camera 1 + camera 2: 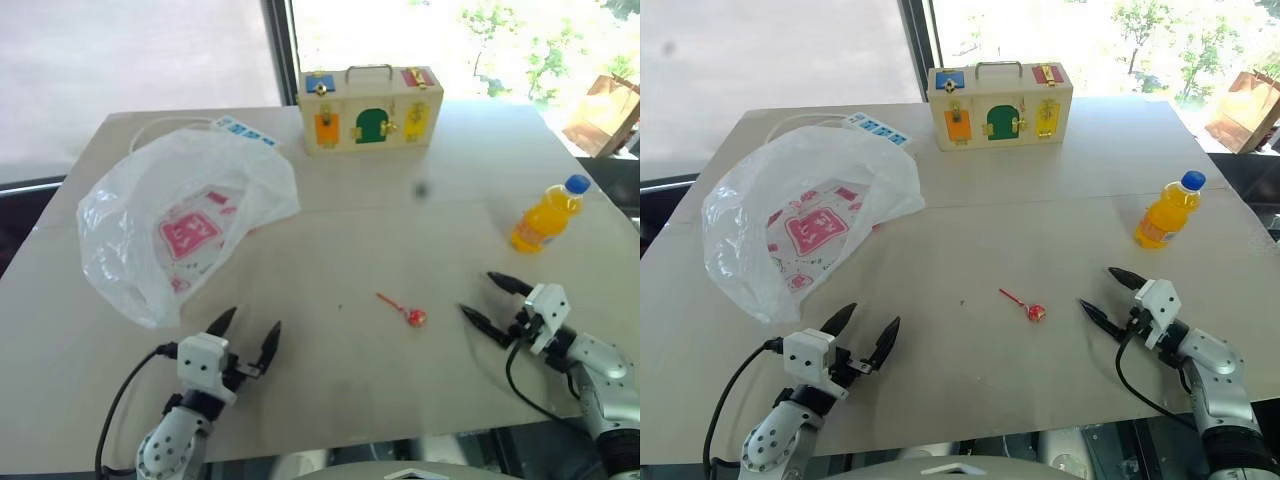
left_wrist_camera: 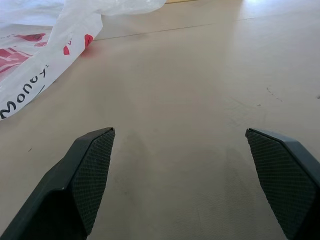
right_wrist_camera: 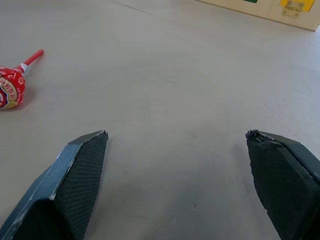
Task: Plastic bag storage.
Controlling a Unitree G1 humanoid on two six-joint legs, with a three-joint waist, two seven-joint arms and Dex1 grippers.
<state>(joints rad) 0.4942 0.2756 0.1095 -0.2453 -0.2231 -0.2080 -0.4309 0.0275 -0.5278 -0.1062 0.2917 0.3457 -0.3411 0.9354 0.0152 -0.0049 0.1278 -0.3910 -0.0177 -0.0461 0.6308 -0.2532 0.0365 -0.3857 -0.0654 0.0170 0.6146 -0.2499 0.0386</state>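
While both arms hover low over the table (image 1: 330, 200), the plastic bag (image 1: 185, 225) lies crumpled and untouched, on the robot's left of the wooden box (image 1: 370, 108) and nearer the robot than it. What looks like a white power strip (image 1: 245, 130) peeks out from behind the bag. Nearer still than the bag, the left gripper (image 1: 248, 335) has its fingers spread and empty. Far to the bag's right, past a red lollipop (image 1: 412, 316), the right gripper (image 1: 487, 300) is likewise spread, with an orange juice bottle (image 1: 546, 215) beyond it.
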